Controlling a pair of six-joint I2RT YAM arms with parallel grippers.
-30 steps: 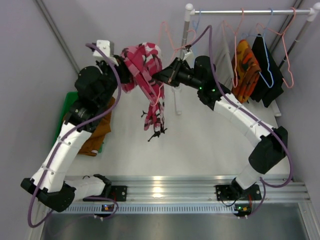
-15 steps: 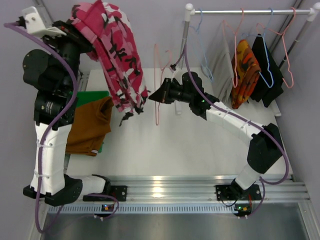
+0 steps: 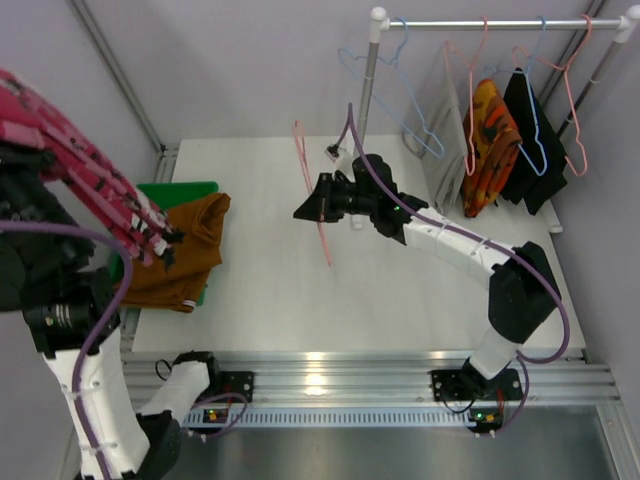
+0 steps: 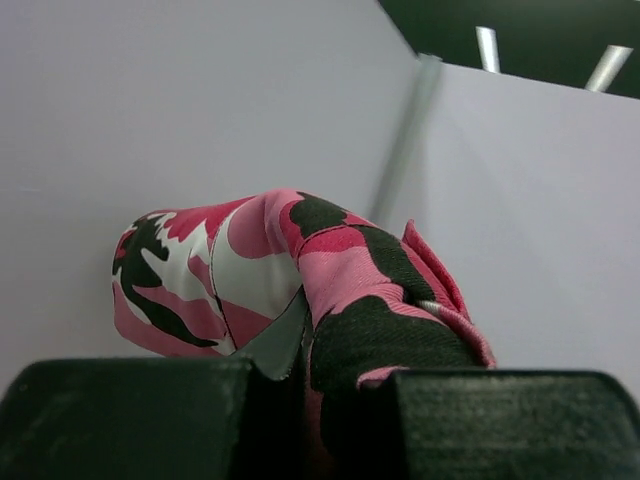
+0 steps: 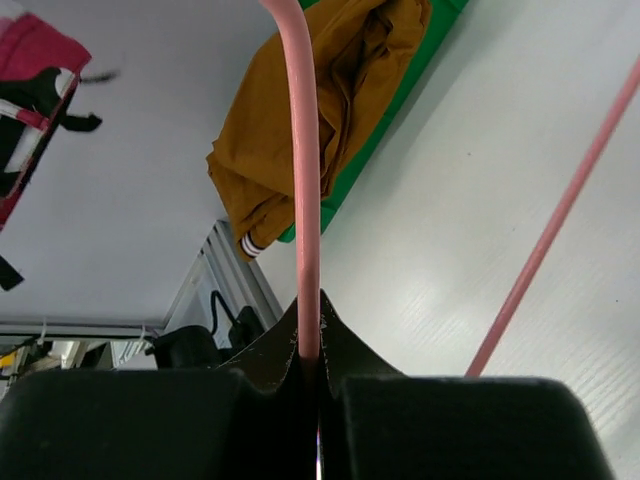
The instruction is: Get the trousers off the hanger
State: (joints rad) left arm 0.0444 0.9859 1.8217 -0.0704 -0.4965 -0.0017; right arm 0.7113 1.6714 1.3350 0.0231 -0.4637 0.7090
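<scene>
Far left edge of the top view: pink camouflage trousers [image 3: 95, 190], off the hanger and clamped tight in the left gripper [image 4: 315, 400]. Half a second ago they hung higher, near the upper left.
Centre: pink hanger [image 3: 325, 240], bare, pinched between the closed fingers of the right gripper [image 3: 308, 207] and more steeply tilted than before.
Lower left: rust-brown trousers [image 3: 185, 250], heaped on the green tray [image 3: 175, 190], unmoved.
Upper right: light grey trousers [image 3: 440, 150], hanging from the rail [image 3: 500, 22] beside the orange-patterned garment [image 3: 490, 140] and the black garment [image 3: 530, 140].
</scene>
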